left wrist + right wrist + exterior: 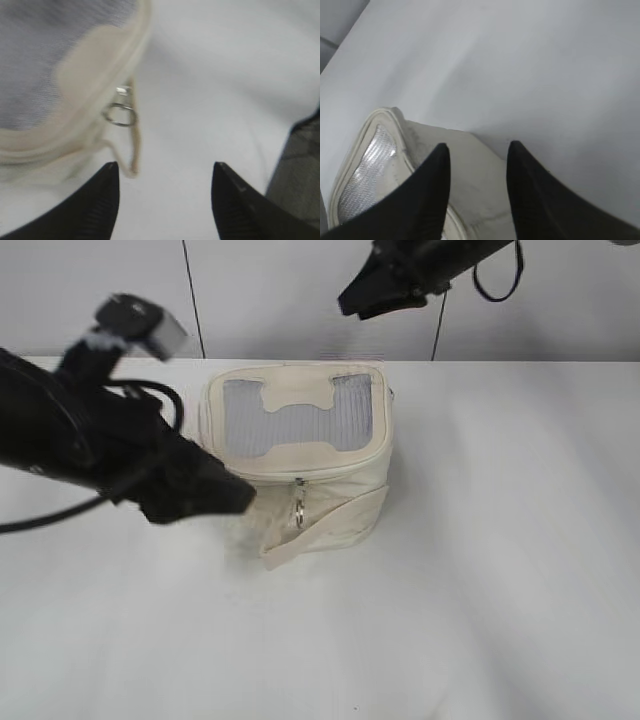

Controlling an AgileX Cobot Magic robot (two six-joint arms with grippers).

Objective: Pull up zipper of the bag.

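Left gripper (pixel 235 502) sits part open and empty at mid-left, just beside your bag (pixel 300 455) at frame centre; zipper (pixel 298 512) ring untouched, right gripper (pixel 477 192) parted above, so pull remains.

A robot test cell or lab, by the look of it: a plain white bench (pixel 500 590) stands against a pale panelled wall (pixel 280 290) with thin dark seams. Two black robot arms reach over the bench, cables looping off them, and one cream bag (pixel 295 455) sits alone as the sample.
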